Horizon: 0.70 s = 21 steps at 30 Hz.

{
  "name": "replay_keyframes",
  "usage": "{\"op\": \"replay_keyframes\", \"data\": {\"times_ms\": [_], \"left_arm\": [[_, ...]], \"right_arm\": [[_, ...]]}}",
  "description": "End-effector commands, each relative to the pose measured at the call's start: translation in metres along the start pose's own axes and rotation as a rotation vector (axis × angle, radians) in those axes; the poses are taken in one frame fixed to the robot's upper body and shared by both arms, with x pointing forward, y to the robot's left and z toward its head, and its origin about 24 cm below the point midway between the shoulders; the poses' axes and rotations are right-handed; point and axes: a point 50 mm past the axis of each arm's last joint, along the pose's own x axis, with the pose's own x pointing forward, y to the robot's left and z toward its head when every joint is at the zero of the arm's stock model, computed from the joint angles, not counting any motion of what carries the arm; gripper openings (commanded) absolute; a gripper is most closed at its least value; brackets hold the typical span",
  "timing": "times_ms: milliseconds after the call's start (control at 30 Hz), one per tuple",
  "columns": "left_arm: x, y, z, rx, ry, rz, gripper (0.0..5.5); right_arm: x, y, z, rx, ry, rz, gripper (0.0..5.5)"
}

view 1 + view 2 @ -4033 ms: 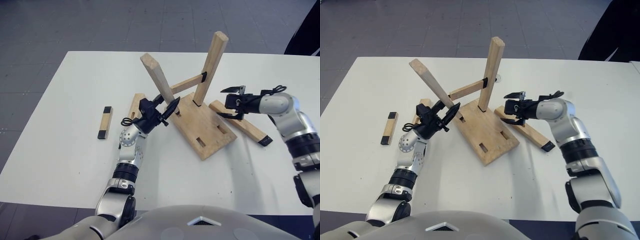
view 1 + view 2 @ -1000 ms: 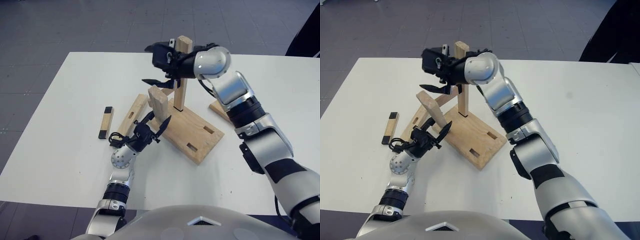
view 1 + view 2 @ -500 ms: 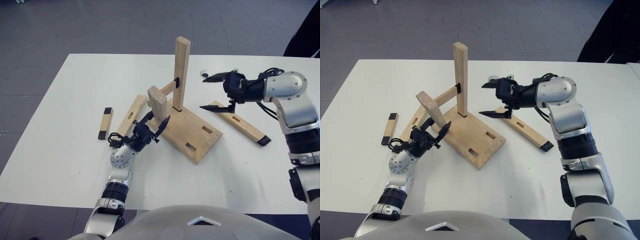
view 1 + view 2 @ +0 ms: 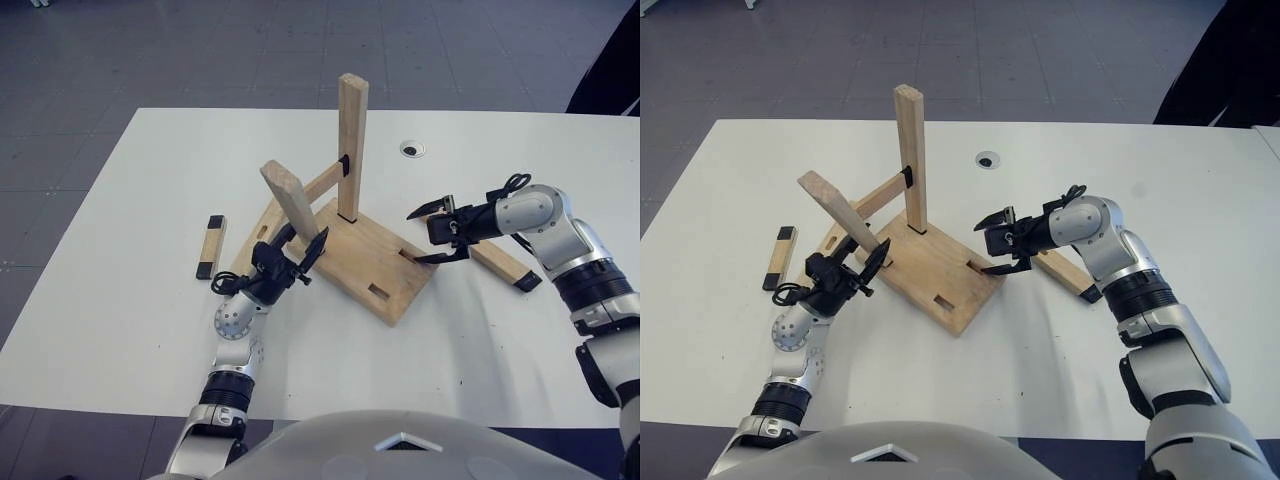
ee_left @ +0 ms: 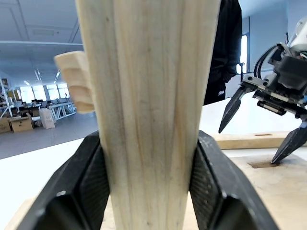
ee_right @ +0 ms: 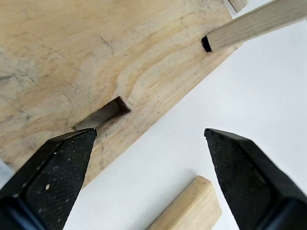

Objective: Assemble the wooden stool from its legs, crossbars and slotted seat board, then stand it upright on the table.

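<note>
Pale wooden leg (image 4: 288,200), tilted, is clamped by the left pincer (image 4: 300,252) at the slotted wooden seat board's (image 4: 372,262) edge on the white desk (image 4: 130,300); the right pincer (image 4: 422,238) is spread wide. Leg seating seems underway; it must be uprighted next.

The seat board (image 6: 72,57) is pale, unvarnished wood, matt, with a wavy grain and a rough-cut edge at its slot (image 6: 103,115). The leg (image 5: 148,96) in the left gripper (image 4: 297,253) is the same bare wood, with a fine, straight grain. That gripper's jaws are matt black plastic, faintly grainy. The right gripper (image 6: 148,139) has jaws of the same kind. The short crossbar (image 4: 209,246), at nine o'clock from the board, is bare wood with black-coated ends. The worktop (image 4: 130,300) is smooth, matt white.
</note>
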Motion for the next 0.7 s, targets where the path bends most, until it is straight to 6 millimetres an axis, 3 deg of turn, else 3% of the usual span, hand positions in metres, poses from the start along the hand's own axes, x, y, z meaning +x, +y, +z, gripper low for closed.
{"op": "replay_keyframes", "data": {"times_ms": [33,300,467,700], "left_arm": [[-0.012,0.0,-0.003,-0.027,0.018,0.056,2.05],[-0.029,-0.005,-0.008,0.053,0.061,0.163,2.05],[-0.042,-0.01,-0.016,0.024,0.153,0.12,2.05],[-0.016,-0.01,0.021,0.086,0.003,0.06,2.05]], "right_arm": [[-0.003,0.026,-0.032,0.078,0.165,0.095,4.17],[-0.003,0.036,-0.038,0.105,0.184,0.104,4.17],[-0.002,0.032,-0.035,0.114,0.172,0.065,4.17],[0.002,0.029,-0.028,0.118,0.157,0.036,4.17]]}}
